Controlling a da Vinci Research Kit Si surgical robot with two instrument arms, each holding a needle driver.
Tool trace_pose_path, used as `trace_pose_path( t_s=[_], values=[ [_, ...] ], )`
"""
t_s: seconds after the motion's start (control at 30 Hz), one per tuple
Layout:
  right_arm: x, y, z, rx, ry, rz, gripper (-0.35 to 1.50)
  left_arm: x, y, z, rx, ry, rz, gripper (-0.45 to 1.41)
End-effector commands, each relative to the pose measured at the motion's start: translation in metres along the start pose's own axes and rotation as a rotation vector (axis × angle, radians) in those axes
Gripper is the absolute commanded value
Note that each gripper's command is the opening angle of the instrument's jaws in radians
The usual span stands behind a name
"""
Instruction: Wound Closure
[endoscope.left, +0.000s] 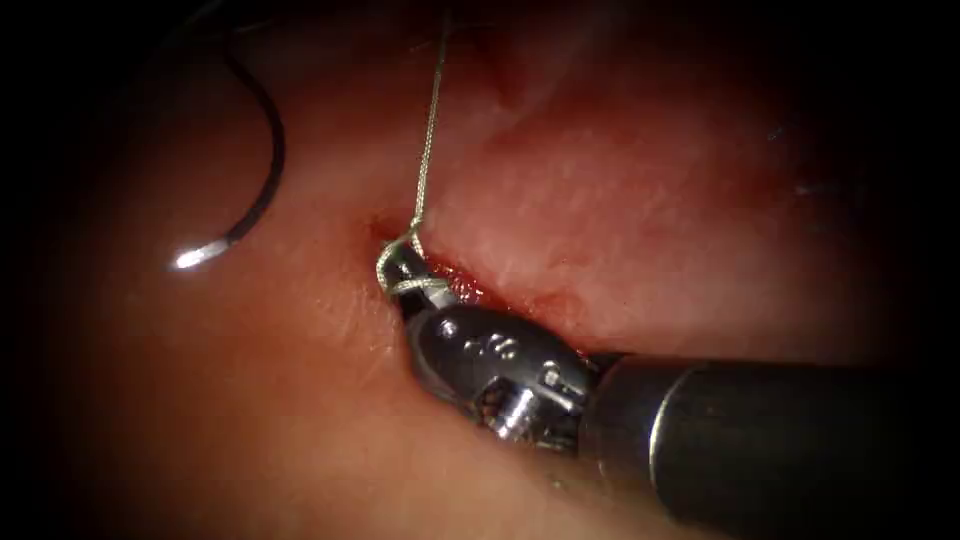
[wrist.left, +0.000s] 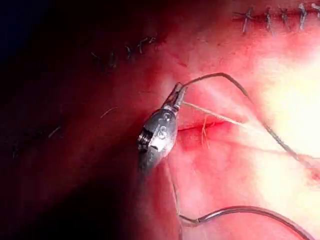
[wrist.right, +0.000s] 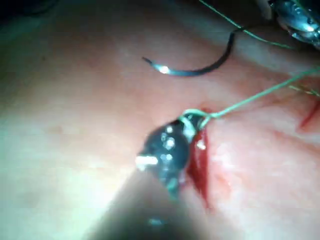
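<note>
The right arm's steel needle-driver end effector (endoscope.left: 402, 275) sits at the far left end of the red open cut (endoscope.left: 470, 290) in the pale pink pork-belly tissue (endoscope.left: 250, 400). Its jaws are closed on the pale green braided thread (endoscope.left: 428, 140), which is looped around the jaw tips at the cut; the exact wrap cannot be resolved. From the tips the thread runs taut toward 12 o'clock and leaves the endoscope view.

The dark curved steel needle (endoscope.left: 262, 175) lies free on the tissue on the left side of the cut, toward 10 o'clock from the end effector. It is held by no tool and is not in the tissue. Its bright tip (endoscope.left: 192, 256) points toward 8 o'clock.

Judged progress: thread already passes through the tissue at the cut, so at least one bite appears placed. The cut still gapes red beside the right tool (wrist.right: 167, 145), so closure is incomplete. No finished knot can be made out here.

In the right wrist view a second steel tool, judged the left arm's end effector (wrist.right: 297, 20), is cut off by the frame edge, near the thread; whether it grips anything cannot be told. In the left wrist view, rows of dark finished stitches (wrist.left: 272, 17) lie elsewhere on the tissue.
</note>
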Motion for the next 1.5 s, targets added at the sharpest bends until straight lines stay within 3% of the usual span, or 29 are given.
trace_pose_path(
  t_s=[0.03,0.5,0.7,0.93,1.07,1.5],
  values=[
    [-0.0001,-0.0012,0.0003,-0.001,-0.003,0.002,-0.35,-0.0004,-0.0005,0.0006,-0.005,0.002,0.010,-0.45],
    [0.0001,-0.0022,0.0000,0.063,0.001,-0.006,-0.35,-0.0011,-0.0011,0.0008,0.000,-0.003,0.016,-0.45],
    [0.0002,-0.0026,0.0006,0.142,0.016,-0.037,-0.35,-0.0012,-0.0019,0.0015,0.019,-0.016,0.013,-0.45],
    [0.0002,-0.0040,0.0013,0.161,0.015,-0.048,-0.35,-0.0014,-0.0020,0.0034,0.042,-0.031,0.019,-0.45],
    [0.0000,-0.0051,0.0012,0.230,0.014,-0.060,-0.35,-0.0013,-0.0025,0.0046,0.057,-0.038,0.039,-0.45],
    [-0.0009,-0.0067,0.0006,0.321,-0.011,-0.121,-0.35,-0.0015,-0.0042,0.0103,0.069,-0.039,0.061,-0.45]
  ],
)
